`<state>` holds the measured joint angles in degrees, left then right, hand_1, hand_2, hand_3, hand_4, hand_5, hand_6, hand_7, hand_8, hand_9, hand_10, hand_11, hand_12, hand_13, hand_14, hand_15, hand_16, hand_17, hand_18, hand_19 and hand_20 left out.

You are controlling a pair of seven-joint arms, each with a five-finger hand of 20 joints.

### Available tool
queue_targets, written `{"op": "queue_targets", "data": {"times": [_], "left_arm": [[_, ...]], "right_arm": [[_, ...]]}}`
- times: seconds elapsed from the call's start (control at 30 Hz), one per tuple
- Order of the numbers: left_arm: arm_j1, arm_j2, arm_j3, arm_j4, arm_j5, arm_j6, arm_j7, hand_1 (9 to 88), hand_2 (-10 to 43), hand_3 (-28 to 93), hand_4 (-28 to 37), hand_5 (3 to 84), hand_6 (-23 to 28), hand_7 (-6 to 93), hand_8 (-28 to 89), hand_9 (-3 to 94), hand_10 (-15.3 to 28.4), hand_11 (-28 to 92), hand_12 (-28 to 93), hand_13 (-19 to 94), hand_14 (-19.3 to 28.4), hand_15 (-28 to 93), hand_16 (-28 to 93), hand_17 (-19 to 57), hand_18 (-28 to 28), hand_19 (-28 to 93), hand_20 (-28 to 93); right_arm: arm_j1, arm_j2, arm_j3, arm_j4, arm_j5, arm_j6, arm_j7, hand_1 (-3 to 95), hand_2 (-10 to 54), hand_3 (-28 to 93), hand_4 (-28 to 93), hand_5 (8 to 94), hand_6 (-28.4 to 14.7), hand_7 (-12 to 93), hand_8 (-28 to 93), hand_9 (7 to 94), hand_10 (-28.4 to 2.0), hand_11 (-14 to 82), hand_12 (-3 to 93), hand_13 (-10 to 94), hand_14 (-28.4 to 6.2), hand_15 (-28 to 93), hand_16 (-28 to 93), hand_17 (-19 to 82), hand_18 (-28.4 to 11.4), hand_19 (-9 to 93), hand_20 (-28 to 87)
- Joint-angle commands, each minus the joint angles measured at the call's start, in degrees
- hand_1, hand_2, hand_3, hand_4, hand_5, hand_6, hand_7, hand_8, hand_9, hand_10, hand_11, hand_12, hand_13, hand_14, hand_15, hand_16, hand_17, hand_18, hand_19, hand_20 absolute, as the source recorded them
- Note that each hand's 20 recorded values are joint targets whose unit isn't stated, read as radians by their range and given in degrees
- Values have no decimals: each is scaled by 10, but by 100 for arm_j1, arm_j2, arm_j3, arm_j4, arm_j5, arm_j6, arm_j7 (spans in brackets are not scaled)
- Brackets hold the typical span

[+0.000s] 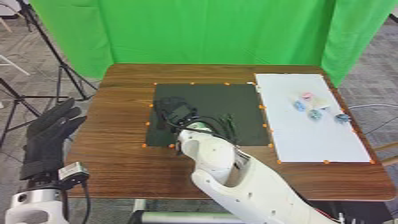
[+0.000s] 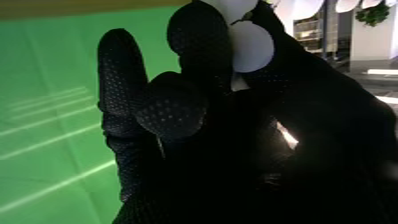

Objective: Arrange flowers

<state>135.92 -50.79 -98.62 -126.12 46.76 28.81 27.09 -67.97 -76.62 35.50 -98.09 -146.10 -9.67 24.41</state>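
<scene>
Closed at the right robot hand (image 1: 176, 110), with curled fingers and thumb round a white, smooth, petal-shaped piece (image 2: 252, 47), over the black rectangular mat (image 1: 206, 91) left of the desk's (image 1: 115, 165) middle. Open and empty at the left robot hand (image 1: 51, 135), with straight fingers, beside the desk's left edge. Grouped near the right edge, on a long white sheet (image 1: 311, 142): small pink, cream, blue and teal flowers (image 1: 314, 115).
</scene>
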Motion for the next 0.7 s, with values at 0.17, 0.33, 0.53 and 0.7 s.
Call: {"op": "queue_targets", "data": {"times": [0.17, 0.33, 0.53, 0.7], "left_arm": [[-180, -84, 105, 71, 104, -142, -75, 253, 46, 836, -222, 380, 90, 174, -120, 325, 181, 370, 59, 224, 245, 611, -162, -103, 204, 555, 41], [-238, -68, 141, 94, 99, -169, -62, 253, 46, 837, -222, 381, 90, 175, -121, 326, 181, 370, 60, 225, 246, 612, -162, -103, 205, 556, 42], [-272, -42, 167, 116, 82, -162, -43, 254, 47, 837, -221, 382, 90, 174, -121, 327, 182, 372, 59, 226, 246, 615, -163, -103, 206, 557, 43], [-369, 5, 235, 143, 72, -156, -69, 254, 48, 837, -220, 385, 93, 173, -121, 330, 184, 371, 60, 227, 248, 615, -164, -103, 206, 557, 43]], "right_arm": [[7, -83, -125, 271, -145, -54, 86, 529, -13, 754, -283, 781, -44, 272, 143, 784, -121, 464, 337, 772, -67, 752, 272, 394, -192, 913, -92], [0, -135, -119, 368, -106, -90, 169, 525, -12, 752, -283, 778, -43, 273, 135, 777, -119, 469, 338, 768, -67, 749, 273, 389, -192, 908, -90], [-68, -212, -48, 358, -42, -123, 156, 482, -34, 750, -283, 757, -49, 281, 104, 751, -133, 479, 319, 748, -81, 746, 272, 372, -200, 893, -82], [-86, -231, -27, 363, 26, -108, 161, 438, -50, 762, -282, 742, -56, 278, 93, 730, -151, 500, 292, 731, -88, 752, 266, 361, -204, 880, -72]]}}
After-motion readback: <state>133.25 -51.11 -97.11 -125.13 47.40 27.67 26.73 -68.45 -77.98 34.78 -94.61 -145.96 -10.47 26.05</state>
